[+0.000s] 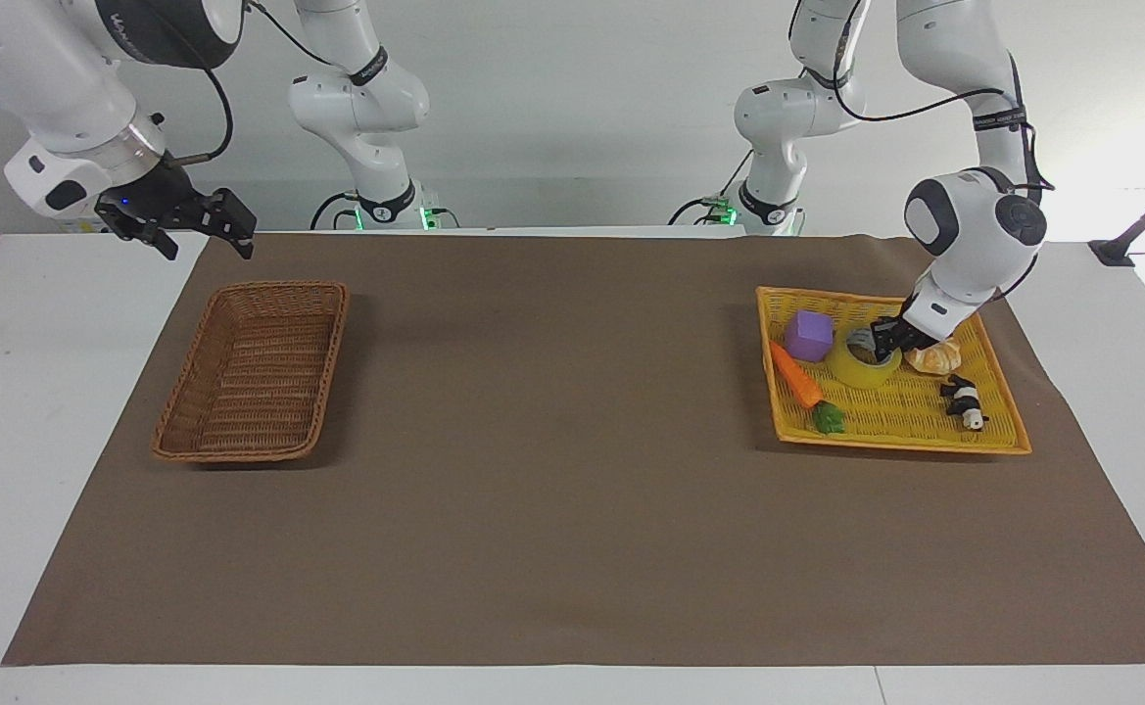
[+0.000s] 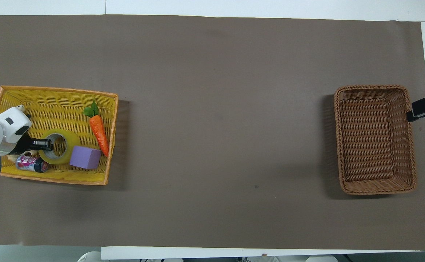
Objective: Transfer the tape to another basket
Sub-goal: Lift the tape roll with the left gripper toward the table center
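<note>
The left end effector clamps the translucent yellow tape roll's wall for lifting toward the brown wicker basket; the right end effector, fingers apart, waits.

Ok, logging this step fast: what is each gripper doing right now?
Left gripper: shut on the tape, over the yellow tray.
Right gripper: open, holding nothing, waiting by the basket.

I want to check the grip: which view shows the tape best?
The overhead view: the tape shows its whole ring and core, the left gripper at its wall. The facing view shows the tape low and partly covered by the gripper.
</note>
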`<state>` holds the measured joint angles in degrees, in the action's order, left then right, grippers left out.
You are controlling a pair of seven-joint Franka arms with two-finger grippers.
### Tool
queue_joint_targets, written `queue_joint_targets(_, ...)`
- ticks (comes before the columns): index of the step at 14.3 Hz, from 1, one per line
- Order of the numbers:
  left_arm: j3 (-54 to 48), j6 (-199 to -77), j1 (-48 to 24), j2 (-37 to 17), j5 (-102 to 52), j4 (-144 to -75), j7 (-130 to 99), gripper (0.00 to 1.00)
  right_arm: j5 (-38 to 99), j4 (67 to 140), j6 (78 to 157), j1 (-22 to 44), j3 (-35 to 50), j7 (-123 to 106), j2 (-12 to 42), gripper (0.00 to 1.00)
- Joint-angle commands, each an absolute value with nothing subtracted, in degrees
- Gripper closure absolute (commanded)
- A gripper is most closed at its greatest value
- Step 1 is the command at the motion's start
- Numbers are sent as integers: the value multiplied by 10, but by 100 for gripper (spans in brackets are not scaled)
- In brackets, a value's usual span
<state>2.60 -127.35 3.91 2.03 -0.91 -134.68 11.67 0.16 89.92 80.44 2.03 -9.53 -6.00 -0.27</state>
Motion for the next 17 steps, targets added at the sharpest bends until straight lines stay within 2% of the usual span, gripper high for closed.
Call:
queue_joint_targets(1, 30, -1098, 16, 12, -13, -1187, 114, 100, 2, 907, 800, 18, -93, -61, -11, 0)
queue_joint_targets(3, 29, -1010, -9, 10, -35, -1085, 81, 100, 2, 907, 800, 18, -93, -61, -11, 0)
queue_joint_targets(5, 29, -998, -52, 8, -87, -1043, 12, 100, 2, 907, 800, 18, -93, -61, -11, 0)
queue_joint_targets(8, 28, -1053, -156, 10, -140, -1056, -110, 100, 2, 907, 800, 18, -93, -61, -11, 0)
queue_joint_targets(13, 28, -1143, -288, 10, -217, -1062, -182, 100, 2, 907, 800, 18, -93, -61, -11, 0)
queue_joint_targets(16, 28, -1146, -297, 10, -266, -1061, -185, 100, 2, 907, 798, 18, -93, -60, -11, 0)
queue_joint_targets(17, 28, -1143, -297, 10, -266, -1061, -184, 100, 2, 908, 775, 16, -94, -58, -12, 0)
